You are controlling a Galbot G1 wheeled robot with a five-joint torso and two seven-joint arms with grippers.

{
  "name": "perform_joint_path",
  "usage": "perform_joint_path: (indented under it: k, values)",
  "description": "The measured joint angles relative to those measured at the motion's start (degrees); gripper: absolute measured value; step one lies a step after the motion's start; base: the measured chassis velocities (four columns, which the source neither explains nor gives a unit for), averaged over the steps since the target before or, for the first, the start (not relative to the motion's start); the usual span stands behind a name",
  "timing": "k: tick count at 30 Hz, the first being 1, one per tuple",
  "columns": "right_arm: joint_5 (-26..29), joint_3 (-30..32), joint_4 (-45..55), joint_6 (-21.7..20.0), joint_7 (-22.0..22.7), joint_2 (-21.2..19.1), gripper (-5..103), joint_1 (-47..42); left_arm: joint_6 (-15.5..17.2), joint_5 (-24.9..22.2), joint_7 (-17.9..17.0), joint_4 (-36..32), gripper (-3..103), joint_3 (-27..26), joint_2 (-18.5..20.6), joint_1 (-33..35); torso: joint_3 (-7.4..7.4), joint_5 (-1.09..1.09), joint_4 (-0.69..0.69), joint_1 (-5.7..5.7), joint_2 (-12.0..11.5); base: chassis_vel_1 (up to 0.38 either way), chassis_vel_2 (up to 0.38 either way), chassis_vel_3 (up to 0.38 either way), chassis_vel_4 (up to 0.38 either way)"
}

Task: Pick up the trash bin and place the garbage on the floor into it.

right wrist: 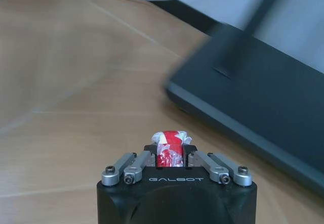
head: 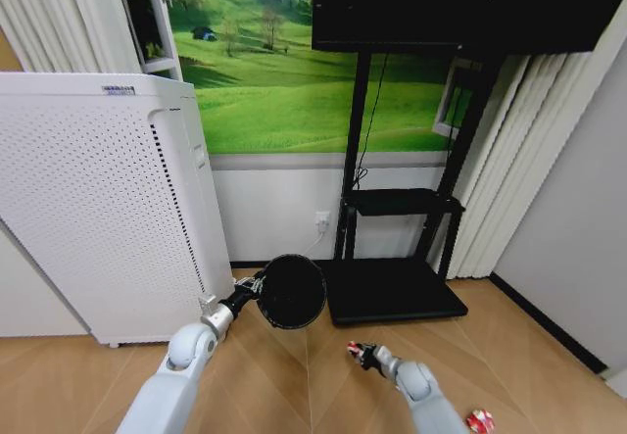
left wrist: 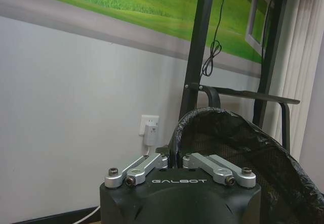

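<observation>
My left gripper [head: 257, 286] is shut on the rim of the black trash bin [head: 292, 291], holding it off the floor with its mouth tipped toward me. The left wrist view shows the bin's bag-lined rim [left wrist: 223, 128] clamped between the fingers [left wrist: 172, 158]. My right gripper [head: 359, 352] hangs low to the right of the bin, shut on a red-and-white piece of garbage [right wrist: 169, 148]. Another red-and-white piece of garbage [head: 479, 420] lies on the wooden floor at the lower right.
A tall white perforated appliance [head: 98, 218] stands at the left. The black TV stand base [head: 392, 292] lies just to the right of the bin, under a dark screen [head: 460, 8]. A wall outlet with a plug [head: 321, 221] sits behind. Curtains [head: 509, 169] hang at the right.
</observation>
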Motion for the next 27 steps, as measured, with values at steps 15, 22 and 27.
perform_joint_path:
  k: [15, 22, 27]
  values:
    - [34.54, 6.46, 3.30, 11.38, 28.35, -0.80, 23, -3.61, 0.00, 0.40, -1.41, 1.07, 7, -1.20, 0.51, 1.13, 0.00, -0.02, 0.01, 0.00, 0.00, 0.000, 0.000, 0.000, 0.000]
    - [39.80, 3.19, 8.17, 21.60, 15.53, -5.08, 23, -7.59, 0.00, -0.08, -0.61, 1.61, 7, -0.28, 1.05, 0.92, 0.00, 0.00, 0.01, 0.00, 0.00, 0.000, 0.000, 0.000, 0.000]
    - [40.67, 1.93, 15.02, 22.66, 11.96, -8.26, 23, -12.21, -0.14, -0.56, 0.13, 2.98, 7, 0.36, 0.65, 0.78, 0.00, 0.01, 0.00, 0.00, 0.00, 0.000, 0.000, 0.000, 0.000]
